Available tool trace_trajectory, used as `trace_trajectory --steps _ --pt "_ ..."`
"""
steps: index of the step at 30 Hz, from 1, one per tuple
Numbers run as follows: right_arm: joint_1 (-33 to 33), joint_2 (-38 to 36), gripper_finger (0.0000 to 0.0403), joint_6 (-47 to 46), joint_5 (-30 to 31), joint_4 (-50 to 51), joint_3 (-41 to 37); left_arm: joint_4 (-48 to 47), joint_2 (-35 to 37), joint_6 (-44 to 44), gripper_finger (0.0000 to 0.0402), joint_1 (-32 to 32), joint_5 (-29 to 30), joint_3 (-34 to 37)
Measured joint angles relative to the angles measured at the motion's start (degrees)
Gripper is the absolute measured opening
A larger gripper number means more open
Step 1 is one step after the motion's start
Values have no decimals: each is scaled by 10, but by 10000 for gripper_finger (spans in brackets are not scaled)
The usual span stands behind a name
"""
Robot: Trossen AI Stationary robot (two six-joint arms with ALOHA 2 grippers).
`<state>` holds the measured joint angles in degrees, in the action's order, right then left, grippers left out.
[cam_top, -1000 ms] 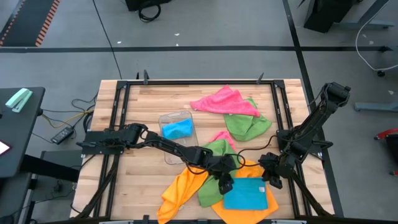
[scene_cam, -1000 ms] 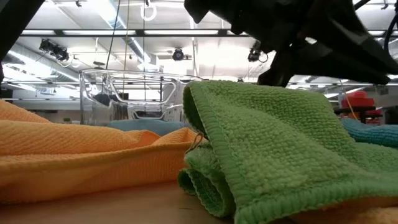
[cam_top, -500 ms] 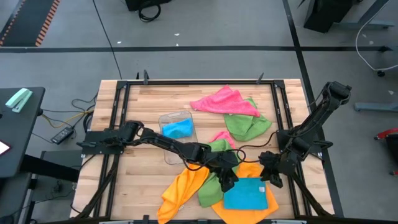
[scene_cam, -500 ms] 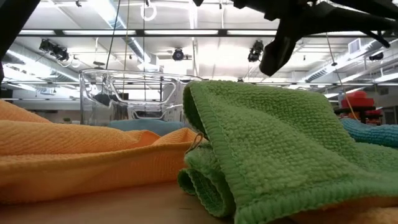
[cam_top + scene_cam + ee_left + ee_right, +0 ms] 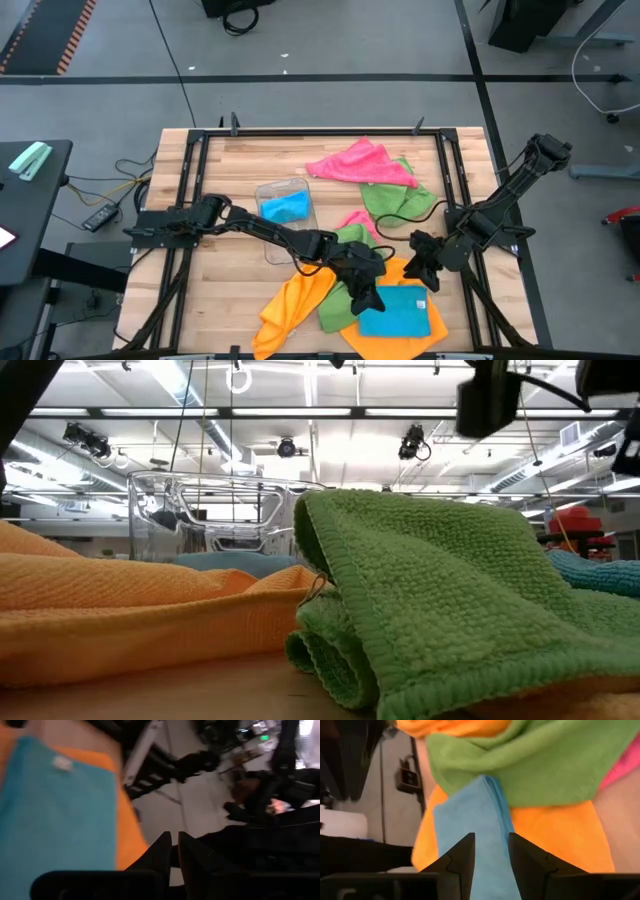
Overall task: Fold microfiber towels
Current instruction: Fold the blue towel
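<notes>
Since the earlier frames, the right gripper [image 5: 422, 262] has shifted toward the frame's centre in the high view, clear of the folded blue towel [image 5: 395, 312], while the left gripper [image 5: 364, 297] has edged onto that towel's left edge; in the low view the dark arm mass has lifted to the upper right corner. High view: the blue towel lies at lower centre on an orange towel [image 5: 290, 310], with a crumpled green towel [image 5: 338, 300] between them under the left arm; a pink towel [image 5: 360, 163] and a second green towel [image 5: 398, 203] lie at upper centre of the table [image 5: 230, 165], and a clear plastic tray [image 5: 283, 205] holding a blue cloth stands left of centre. Left gripper: fingers nearly together, holding nothing. Right gripper: fingers [image 5: 462, 855] partly apart, empty, poised above blue, orange and green cloth. Low view only: the green towel's looped pile [image 5: 450, 590] fills the foreground and screens most of the table, with the tray [image 5: 215, 515] behind orange folds. Left wrist view: a small white tag [image 5: 62, 763] on the blue towel, its writing unreadable.
</notes>
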<state>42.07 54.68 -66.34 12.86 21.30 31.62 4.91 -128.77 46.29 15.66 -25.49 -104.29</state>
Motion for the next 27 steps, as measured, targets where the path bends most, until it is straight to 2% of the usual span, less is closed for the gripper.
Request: trace_trajectory --steps 8,15,18,22,27 --pt "-3 0 124 -28 0 -1 46 85 3 8 17 22 -6 0" --pt "-3 0 124 -71 6 0 58 90 3 17 14 45 25 0" --pt "-4 0 124 -74 27 1 58 93 3 34 14 58 83 0" --pt "-10 0 124 -72 38 -5 58 115 3 41 10 73 201 0" --pt "16 0 124 -37 -34 -34 61 150 3 71 17 87 366 0"
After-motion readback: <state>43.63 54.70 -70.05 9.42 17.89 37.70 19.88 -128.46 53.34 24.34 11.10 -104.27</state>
